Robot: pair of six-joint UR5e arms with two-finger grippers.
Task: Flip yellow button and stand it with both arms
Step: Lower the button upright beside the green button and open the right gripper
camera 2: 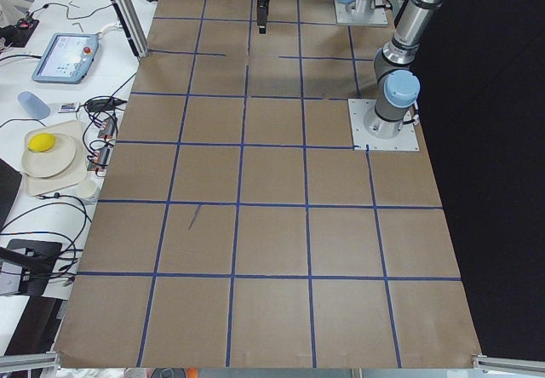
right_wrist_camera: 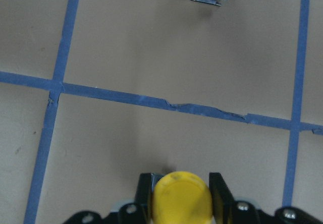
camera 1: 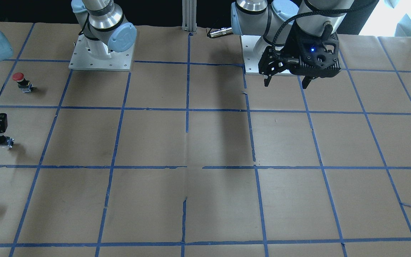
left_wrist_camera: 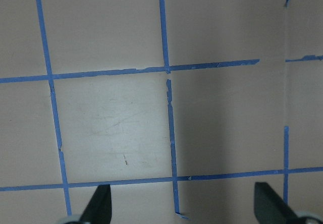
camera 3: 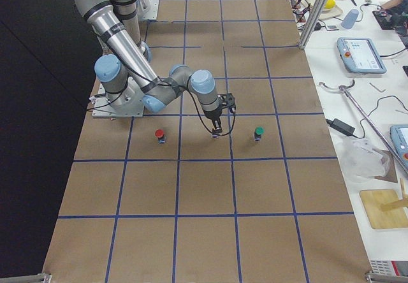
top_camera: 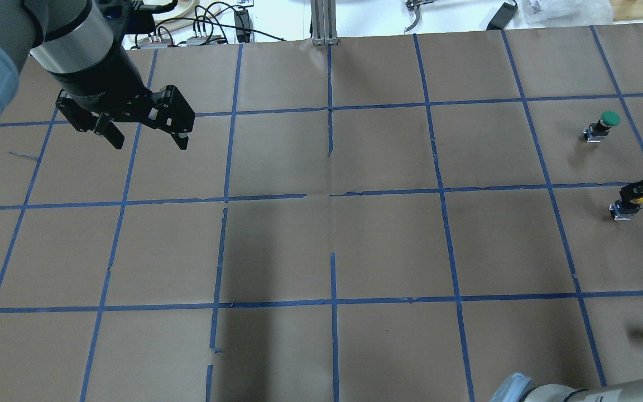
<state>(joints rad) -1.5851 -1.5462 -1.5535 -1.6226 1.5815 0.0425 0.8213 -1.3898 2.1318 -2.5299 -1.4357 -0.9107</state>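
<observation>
Yellow mushroom-capped push-button (right_wrist_camera: 180, 202): cap clamped in my right black two-finger gripper (right_wrist_camera: 180, 183), grey base toward the brown paper-covered table (camera 1: 219, 142), near the red-capped push-button (camera 1: 19, 77). My left black gripper (top_camera: 149, 143): fingers apart, well away from that red button.

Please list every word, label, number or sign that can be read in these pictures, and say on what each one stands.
No text can be read in any view.
Blue joint cap: a raised mark, too blurred to read.
Control tablet: the screen is too small to read.
Yellow button: the cap shows no lettering.
</observation>
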